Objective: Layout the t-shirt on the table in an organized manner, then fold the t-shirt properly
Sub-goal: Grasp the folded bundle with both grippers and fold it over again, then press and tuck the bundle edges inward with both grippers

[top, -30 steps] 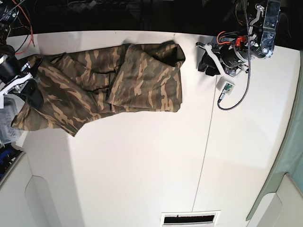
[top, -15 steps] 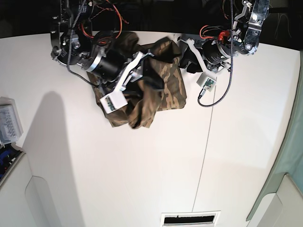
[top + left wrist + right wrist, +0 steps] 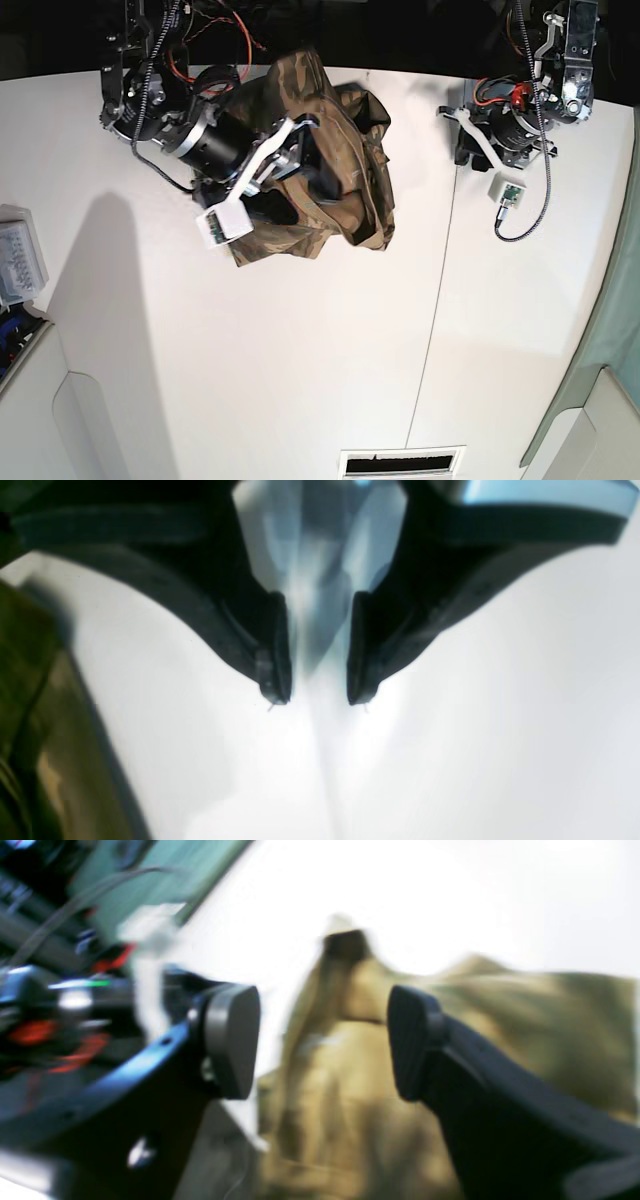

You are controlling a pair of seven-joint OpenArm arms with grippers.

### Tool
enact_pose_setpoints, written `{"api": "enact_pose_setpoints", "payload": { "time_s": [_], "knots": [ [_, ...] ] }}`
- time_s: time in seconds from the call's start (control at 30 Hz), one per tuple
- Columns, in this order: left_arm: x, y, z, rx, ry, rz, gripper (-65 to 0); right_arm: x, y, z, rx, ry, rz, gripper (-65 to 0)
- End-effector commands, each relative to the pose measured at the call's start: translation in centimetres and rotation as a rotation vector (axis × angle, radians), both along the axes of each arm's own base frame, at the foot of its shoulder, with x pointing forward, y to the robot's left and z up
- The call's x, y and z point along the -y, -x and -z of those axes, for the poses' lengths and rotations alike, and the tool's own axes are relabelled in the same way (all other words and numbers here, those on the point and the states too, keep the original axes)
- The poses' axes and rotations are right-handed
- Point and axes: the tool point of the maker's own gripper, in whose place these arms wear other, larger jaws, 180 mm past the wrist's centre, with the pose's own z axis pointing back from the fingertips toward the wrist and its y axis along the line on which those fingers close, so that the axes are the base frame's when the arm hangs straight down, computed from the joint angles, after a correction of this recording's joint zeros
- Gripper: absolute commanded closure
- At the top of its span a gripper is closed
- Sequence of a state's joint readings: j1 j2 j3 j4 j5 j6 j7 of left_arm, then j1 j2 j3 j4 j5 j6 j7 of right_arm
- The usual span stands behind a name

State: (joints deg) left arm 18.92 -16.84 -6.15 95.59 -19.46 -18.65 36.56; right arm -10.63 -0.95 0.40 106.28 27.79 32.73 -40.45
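The camouflage t-shirt (image 3: 350,190) lies bunched in a heap at the back of the white table (image 3: 300,350), with one part raised at the top (image 3: 300,80). My right gripper (image 3: 325,165) hovers over the heap. In the blurred right wrist view its pads (image 3: 232,1040) stand wide apart, with the cloth (image 3: 350,1065) beyond them and nothing pinched. My left gripper (image 3: 460,140) is right of the shirt and apart from it. In the left wrist view the left gripper (image 3: 317,697) has a narrow gap between its fingertips, is empty and sits over bare table, with the shirt's edge (image 3: 30,740) at the far left.
A thin dark seam (image 3: 430,330) runs across the table. A small clear plastic box (image 3: 20,265) stands at the left edge. A vent slot (image 3: 400,462) sits at the front edge. A green surface (image 3: 620,300) borders the table's right side.
My right arm swung from the far left to the middle, dragging the shirt's left end over into a heap, and its jaws now stand apart. My left arm drew back to the right.
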Motion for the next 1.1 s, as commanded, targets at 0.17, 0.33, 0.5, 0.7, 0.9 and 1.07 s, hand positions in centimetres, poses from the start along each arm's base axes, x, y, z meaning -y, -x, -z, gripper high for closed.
{"api": "enact_pose_setpoints", "payload": {
  "time_s": [0.17,0.33,0.5,0.7,0.9,1.07],
  "knots": [
    [2.3,-2.0,-9.4,0.249,0.003,0.166,-5.4,6.8,-3.2,-1.8,0.089,-0.012,0.229,0.0],
    [9.5,0.4,-13.8,0.358,0.116,0.375,0.0,11.1,-4.6,-0.8,0.081,0.042,0.329,0.0],
    [15.9,3.4,-10.6,0.259,0.217,0.497,0.0,12.0,-6.4,3.3,-0.026,0.044,0.322,0.0],
    [17.1,3.9,-5.0,0.138,0.225,0.480,0.0,11.1,-6.8,8.2,-0.168,0.025,0.299,0.0],
    [14.3,1.7,-1.4,0.075,0.127,0.399,0.0,11.9,-5.1,10.5,-0.225,0.077,0.292,0.0],
    [12.6,-0.8,-0.2,0.074,0.049,0.376,0.0,13.2,-3.6,11.0,-0.253,0.056,0.302,0.0]
  ]
}}
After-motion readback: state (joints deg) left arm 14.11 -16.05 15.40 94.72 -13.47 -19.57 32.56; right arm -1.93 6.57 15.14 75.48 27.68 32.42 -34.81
